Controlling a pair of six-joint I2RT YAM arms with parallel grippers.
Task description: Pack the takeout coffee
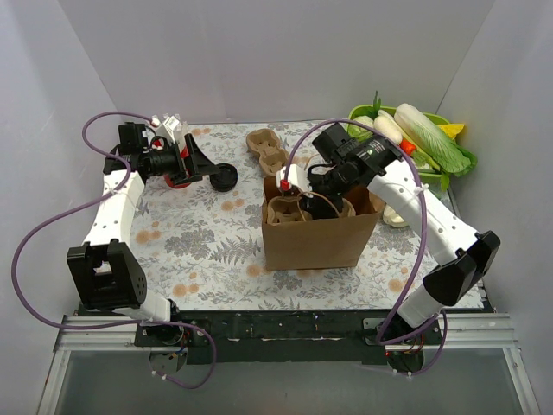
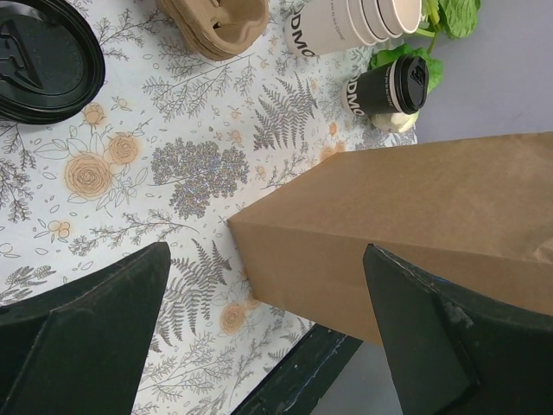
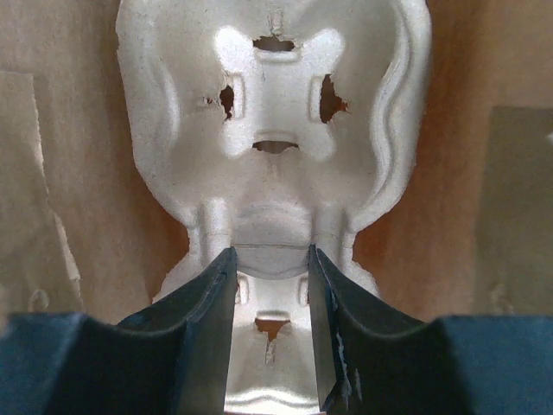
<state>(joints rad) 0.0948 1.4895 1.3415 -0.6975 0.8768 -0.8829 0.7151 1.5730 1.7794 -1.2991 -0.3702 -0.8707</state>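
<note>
A tan moulded-pulp carrier (image 1: pixel 285 210) sits in the mouth of the brown paper bag (image 1: pixel 315 242). My right gripper (image 1: pixel 304 194) reaches down into the bag, shut on the carrier's middle ridge. In the right wrist view the carrier (image 3: pixel 275 112) has both cup wells empty, with the right gripper (image 3: pixel 270 255) on the ridge between them. The takeout coffee (image 2: pixel 393 85), a small cup with a black lid that looks dark here, stands upright beyond the bag (image 2: pixel 415 225). My left gripper (image 1: pixel 207 162) hangs open and empty at the back left, and it shows as the left gripper (image 2: pixel 266 251) in its own wrist view.
A stack of spare carriers (image 1: pixel 266 149) stands behind the bag. Black lids (image 1: pixel 226 177) and a red cup (image 1: pixel 177 169) lie by the left gripper. Nested white cups (image 2: pixel 363 22) stand upright. A green basket of vegetables (image 1: pixel 423 138) fills the back right corner.
</note>
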